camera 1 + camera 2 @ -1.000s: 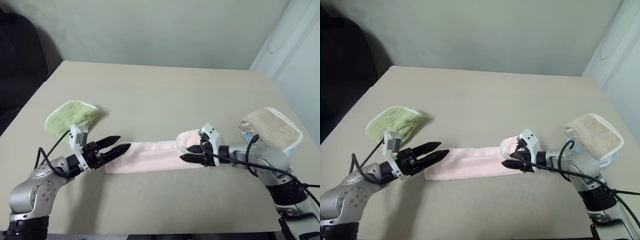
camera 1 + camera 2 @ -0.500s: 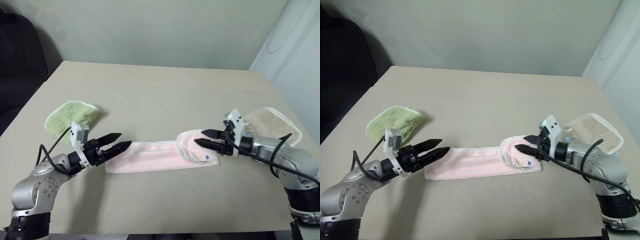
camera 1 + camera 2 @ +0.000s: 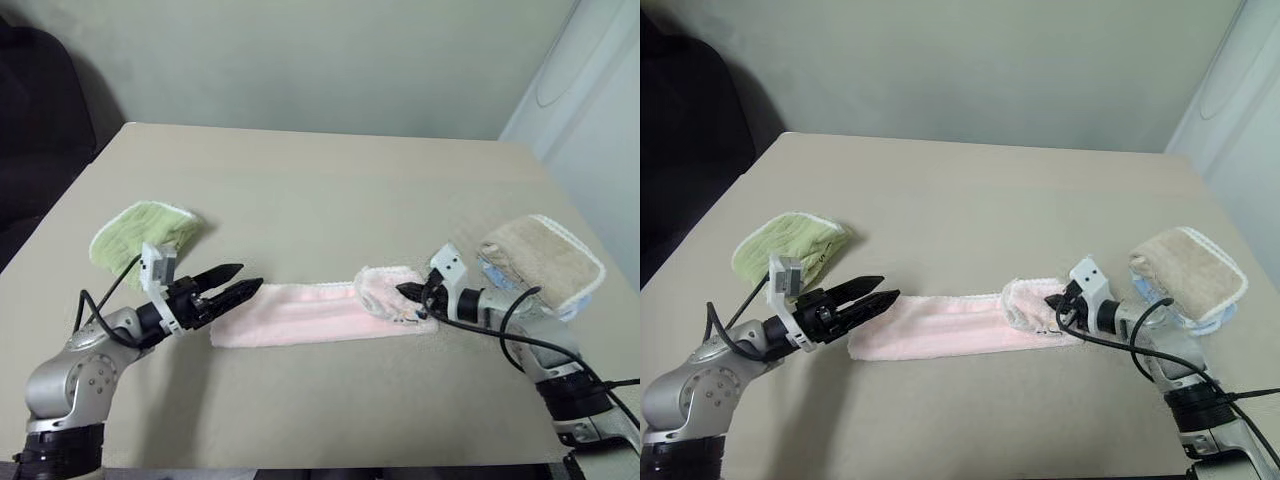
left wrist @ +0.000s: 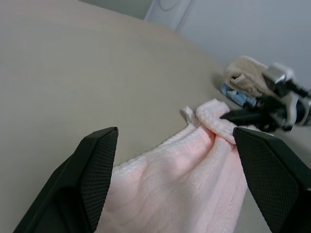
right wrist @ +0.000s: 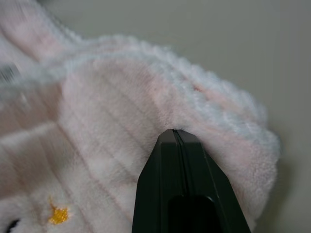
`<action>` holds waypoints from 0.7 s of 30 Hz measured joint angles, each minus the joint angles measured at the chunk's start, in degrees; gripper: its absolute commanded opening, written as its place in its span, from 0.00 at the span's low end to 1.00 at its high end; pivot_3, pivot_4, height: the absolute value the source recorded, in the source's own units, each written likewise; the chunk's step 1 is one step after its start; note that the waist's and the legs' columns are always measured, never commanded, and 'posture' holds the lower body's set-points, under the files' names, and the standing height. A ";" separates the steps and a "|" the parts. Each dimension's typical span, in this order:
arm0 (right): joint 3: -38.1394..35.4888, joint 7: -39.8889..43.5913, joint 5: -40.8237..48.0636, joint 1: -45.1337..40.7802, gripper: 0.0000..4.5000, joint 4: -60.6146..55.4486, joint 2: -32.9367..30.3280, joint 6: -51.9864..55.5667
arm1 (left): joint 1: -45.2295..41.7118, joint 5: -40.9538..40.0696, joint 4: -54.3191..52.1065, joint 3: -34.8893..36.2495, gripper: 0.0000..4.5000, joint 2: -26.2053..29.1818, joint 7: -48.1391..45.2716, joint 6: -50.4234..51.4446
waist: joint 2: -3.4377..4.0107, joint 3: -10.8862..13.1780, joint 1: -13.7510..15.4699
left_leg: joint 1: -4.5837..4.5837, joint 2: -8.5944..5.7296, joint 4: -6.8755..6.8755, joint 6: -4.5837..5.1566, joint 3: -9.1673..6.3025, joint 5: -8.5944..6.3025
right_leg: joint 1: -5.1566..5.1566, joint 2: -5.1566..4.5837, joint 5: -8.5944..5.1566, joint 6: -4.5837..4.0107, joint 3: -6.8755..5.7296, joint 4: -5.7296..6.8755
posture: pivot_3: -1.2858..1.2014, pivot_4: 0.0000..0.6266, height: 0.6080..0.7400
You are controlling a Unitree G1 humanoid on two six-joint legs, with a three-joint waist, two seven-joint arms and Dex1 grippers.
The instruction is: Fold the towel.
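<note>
While the pink towel (image 3: 300,313) lies in a long strip across the near part of the tan table (image 3: 320,190), the right gripper (image 3: 408,292) presses its closed fingers into the rumpled right end, pinching the terry fold. At the strip's opposite end the left gripper (image 3: 240,280) hovers with fingers spread wide, holding nothing. A green towel (image 3: 140,228) lies at far left, a beige towel (image 3: 545,255) at far right.

Towel (image 3: 300,313) mid-table (image 3: 320,190); second towel (image 3: 140,228) behind left end, third towel (image 3: 545,255) behind right end.
</note>
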 measured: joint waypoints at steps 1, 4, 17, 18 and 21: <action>0.09 0.07 -0.74 0.02 0.00 0.64 0.35 -1.11 | 0.36 -0.47 -0.58 0.27 0.92 -0.16 0.36 0.14 | -0.02 -0.01 0.00 | 0.01 0.00 0.01 0.00 0.00 0.00 | 0.01 0.00 0.00 0.00 0.00 0.00 | 0.52 0.24 1.00; 0.16 0.17 -2.08 0.10 0.00 2.21 1.33 -3.50 | 1.28 -2.01 -1.88 1.22 0.92 -0.31 1.49 0.81 | -0.03 -0.02 -0.04 | 0.11 0.01 0.01 0.00 0.00 0.00 | 0.12 0.00 -0.01 0.00 0.00 0.00 | 0.52 0.24 1.00; -9.29 3.49 3.82 -0.97 0.08 -6.12 -1.18 -3.89 | 6.23 -20.74 -6.72 10.70 1.00 -3.83 15.55 8.78 | 0.09 0.19 -0.07 | 0.06 -0.01 0.00 -0.05 0.04 0.00 | 0.15 0.03 -0.02 0.02 -0.01 -0.07 | 0.52 0.24 1.00; -9.81 4.30 4.35 -1.85 0.13 -6.22 -1.90 -3.39 | 7.06 -25.04 -6.92 12.42 1.00 -5.25 19.19 9.21 | 0.07 0.20 -0.07 | 0.08 -0.02 0.01 -0.05 0.06 0.01 | 0.17 0.03 -0.04 0.04 0.00 -0.06 | 0.52 0.24 1.00; -11.05 5.80 5.83 -3.36 0.36 -6.34 -2.56 -2.52 | 10.60 -35.15 -7.91 15.88 1.00 -6.38 27.26 9.97 | 0.09 0.30 -0.15 | 0.11 0.03 0.00 -0.13 0.02 0.06 | 0.18 0.10 -0.30 0.46 -0.01 -0.06 | 0.52 0.24 1.00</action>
